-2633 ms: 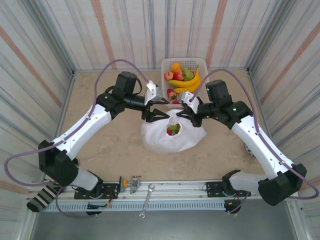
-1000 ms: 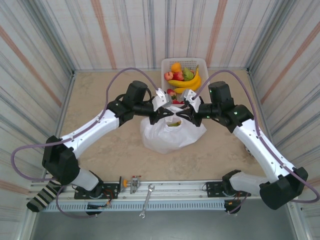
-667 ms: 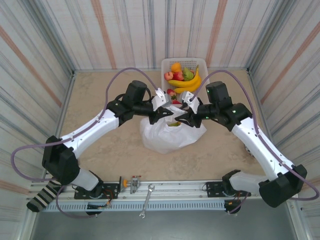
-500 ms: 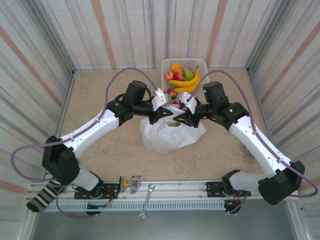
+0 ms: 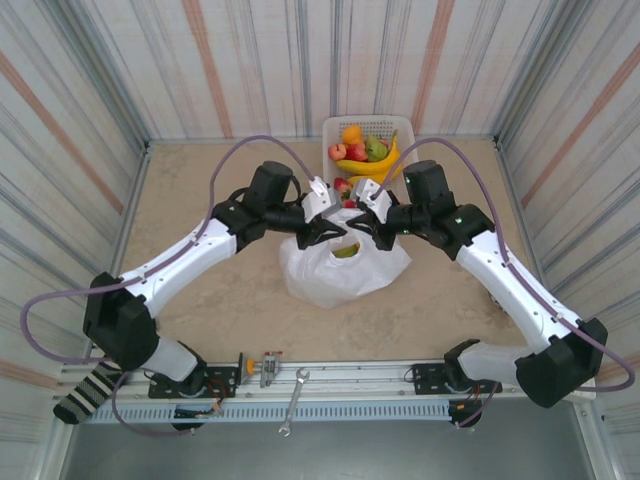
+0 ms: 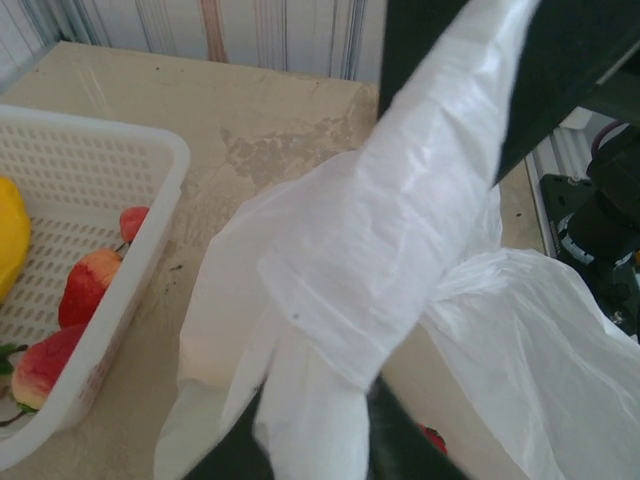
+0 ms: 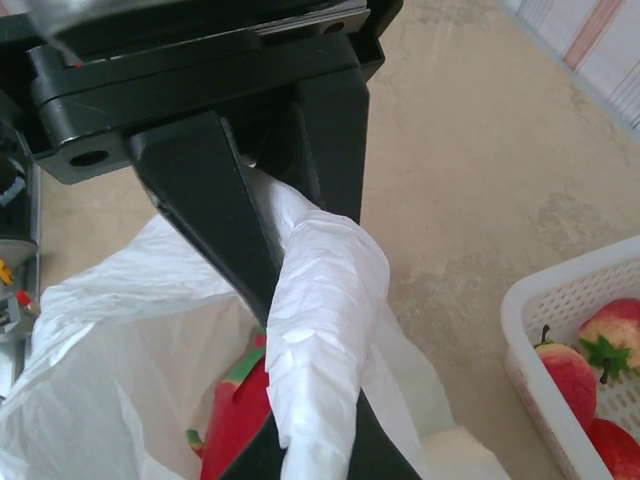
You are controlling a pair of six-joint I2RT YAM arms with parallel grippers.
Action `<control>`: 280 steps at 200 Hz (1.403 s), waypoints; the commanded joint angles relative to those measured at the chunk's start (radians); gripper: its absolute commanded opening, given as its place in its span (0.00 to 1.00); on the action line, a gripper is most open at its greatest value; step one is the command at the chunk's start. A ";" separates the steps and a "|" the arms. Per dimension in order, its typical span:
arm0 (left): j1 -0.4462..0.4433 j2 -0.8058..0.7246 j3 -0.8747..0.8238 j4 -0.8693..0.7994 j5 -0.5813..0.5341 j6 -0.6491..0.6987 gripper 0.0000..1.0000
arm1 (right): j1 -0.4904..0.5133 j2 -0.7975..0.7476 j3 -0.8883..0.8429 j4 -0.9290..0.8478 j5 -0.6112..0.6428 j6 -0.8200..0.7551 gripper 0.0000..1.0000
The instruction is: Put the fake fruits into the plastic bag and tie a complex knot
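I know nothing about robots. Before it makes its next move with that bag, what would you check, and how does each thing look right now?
1. Right gripper clamped on a bag handle: ok.
2. Left gripper gripping the other handle: cannot tell; the plastic drapes across it.
3. Something already inside the bag: ok, a red-and-green piece shows.
4. Everything moved over: not ok; the basket holds a banana and more.
5. Handles tied together: not ok; the bag mouth is open.
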 commanded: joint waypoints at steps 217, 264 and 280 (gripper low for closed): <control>0.173 0.112 -0.193 0.544 0.410 -0.199 0.63 | 0.029 -0.077 -0.126 0.219 0.110 0.060 0.00; 0.163 0.111 -0.200 0.562 0.448 -0.192 0.63 | 0.029 -0.078 -0.151 0.248 0.135 0.063 0.00; 0.157 0.109 -0.202 0.564 0.451 -0.187 0.63 | 0.029 -0.075 -0.157 0.262 0.141 0.071 0.00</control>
